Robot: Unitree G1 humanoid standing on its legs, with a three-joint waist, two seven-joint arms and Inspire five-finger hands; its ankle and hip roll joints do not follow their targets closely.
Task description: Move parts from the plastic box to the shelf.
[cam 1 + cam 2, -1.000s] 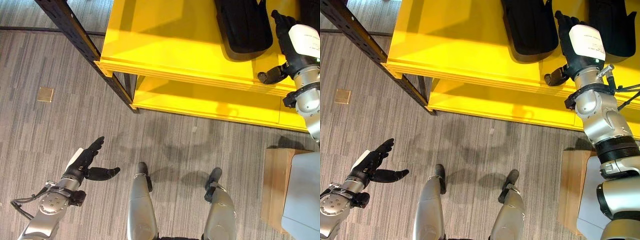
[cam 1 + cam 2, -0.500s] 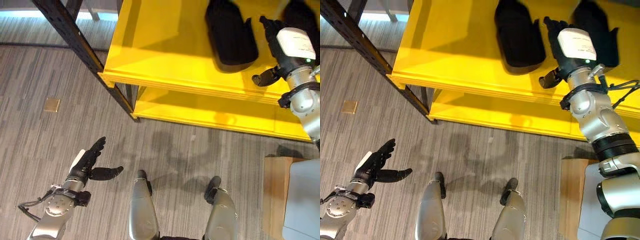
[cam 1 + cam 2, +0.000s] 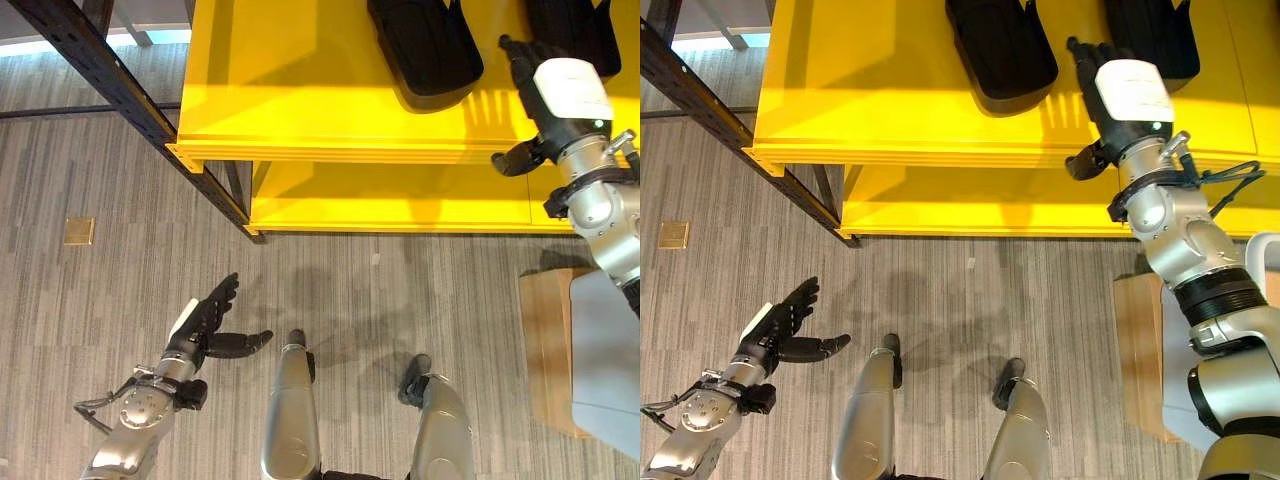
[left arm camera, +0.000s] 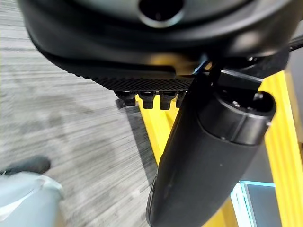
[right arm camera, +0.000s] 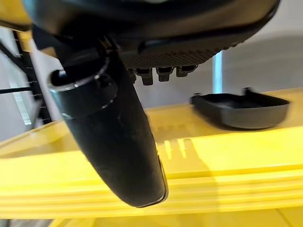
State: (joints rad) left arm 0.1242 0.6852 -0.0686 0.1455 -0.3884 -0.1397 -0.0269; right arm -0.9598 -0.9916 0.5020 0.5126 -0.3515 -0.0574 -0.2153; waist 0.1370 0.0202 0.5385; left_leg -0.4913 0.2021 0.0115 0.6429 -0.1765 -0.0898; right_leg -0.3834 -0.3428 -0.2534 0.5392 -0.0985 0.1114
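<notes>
I see my right hand (image 3: pixel 1118 95) up over the front edge of the big yellow shelf (image 3: pixel 880 100). Its fingers are straight and fully open, and it holds nothing. Two flat black plastic parts lie on the top board of the shelf. One black part (image 3: pixel 1000 45) lies just beside my right hand, toward the middle of the board, and my hand does not touch it. The other black part (image 3: pixel 1150 35) lies past my fingertips, near the back of the board. My left hand (image 3: pixel 205 325) hangs low over the grey striped floor (image 3: pixel 100 300), well apart from the shelf. Its fingers are straight and wide, thumb out, and it is empty too.
</notes>
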